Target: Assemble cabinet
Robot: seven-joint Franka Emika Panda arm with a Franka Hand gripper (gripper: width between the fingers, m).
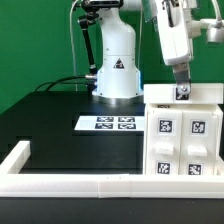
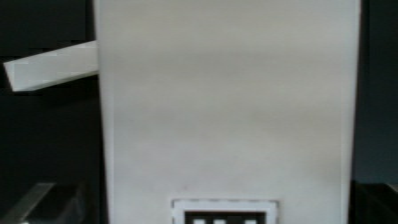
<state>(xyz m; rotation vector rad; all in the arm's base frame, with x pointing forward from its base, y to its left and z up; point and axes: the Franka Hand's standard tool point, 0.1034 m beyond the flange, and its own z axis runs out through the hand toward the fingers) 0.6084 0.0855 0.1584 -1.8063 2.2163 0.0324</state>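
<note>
The cabinet point(image 1: 183, 135) is a white boxy body with several black-and-white tags on its front, standing at the exterior view's right. My gripper point(image 1: 181, 84) has come down from above onto the cabinet's top edge, right over a small tagged piece point(image 1: 183, 93). In the wrist view a broad white panel of the cabinet point(image 2: 226, 100) fills most of the picture, with one tag point(image 2: 226, 212) at its near end. My fingers show there at the bottom corners, and the exterior view does not show how the jaws stand.
The marker board point(image 1: 108, 123) lies on the black table in front of the robot base point(image 1: 116, 70). White border rails run along the front point(image 1: 100, 185) and the left corner point(image 1: 17, 158). A slanted white piece point(image 2: 50, 68) shows beside the panel.
</note>
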